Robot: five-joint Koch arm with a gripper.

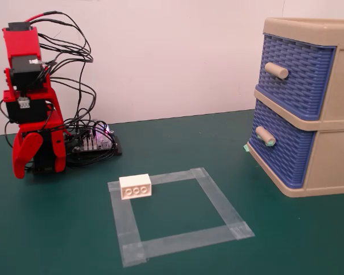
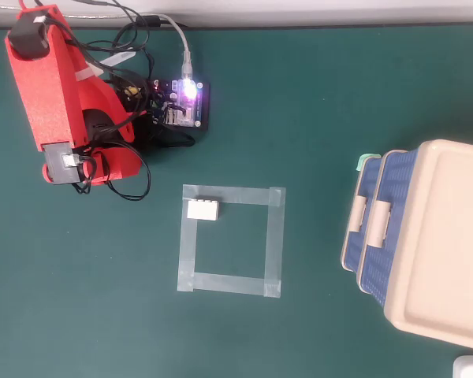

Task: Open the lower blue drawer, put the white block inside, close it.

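One white block (image 1: 135,186) lies well apart from the tool (image 1: 31,166), which is part open and empty.

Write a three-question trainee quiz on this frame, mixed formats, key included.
1. True or false: the small cream-white rectangular block lies on a corner of the square outline of translucent tape.
2. Multiple choice: the lower blue basket-weave drawer of the beige plastic cabinet is A) pulled fully out, B) shut, C) removed.
3. Fill in: in the fixed view, the red arm's tool sits folded near the arm's base, to the ____ of the block.

Key:
1. True; it sits on the far-left corner in the fixed view.
2. B; its front is flush with the cabinet.
3. Left; well apart from the block and not touching it.
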